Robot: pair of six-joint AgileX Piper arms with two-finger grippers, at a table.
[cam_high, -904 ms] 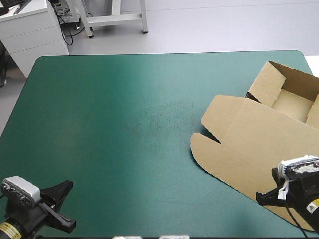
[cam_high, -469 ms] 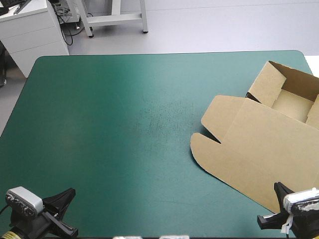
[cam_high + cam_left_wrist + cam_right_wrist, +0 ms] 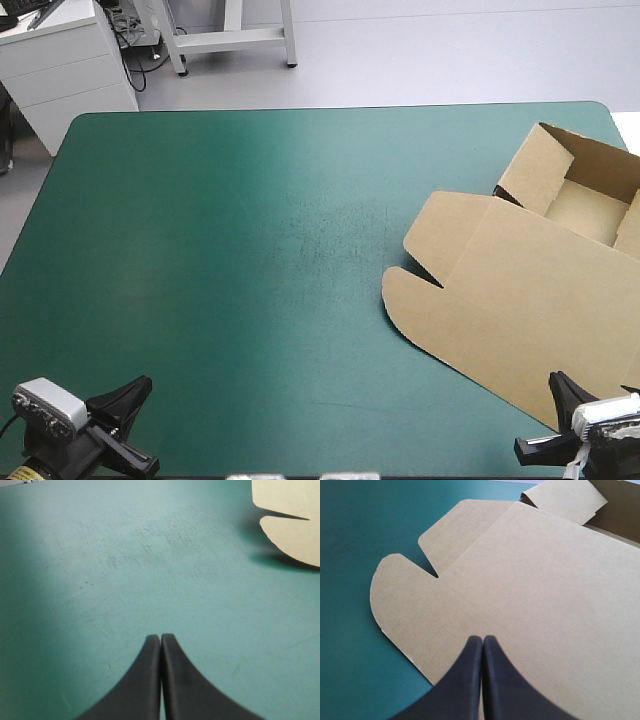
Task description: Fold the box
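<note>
Hovering clenched, the right tool (image 3: pixel 482 639) overhangs the box (image 3: pixel 530 590); left tool (image 3: pixel 160 636) clenched, well apart.

The brown box (image 3: pixel 520 290) runs off the high view at three o'clock, so its part beyond that edge stays unseen.

This looks like a robotics lab rather than a home or a shop. A broad worktop (image 3: pixel 200 250) under a plain teal-green cover stands on a smooth, pale grey floor (image 3: pixel 420 60), and two machine arms reach in over its near edge, the left pincer (image 3: pixel 160 639) and the right pincer (image 3: pixel 483 640) each made of black fin-shaped fingers. Beyond the far edge stand a white drawer cabinet (image 3: pixel 60 75) with loose black cables (image 3: pixel 130 70) trailing beside it, and the legs of a white metal frame (image 3: pixel 235 38), all plain technical furniture.
</note>
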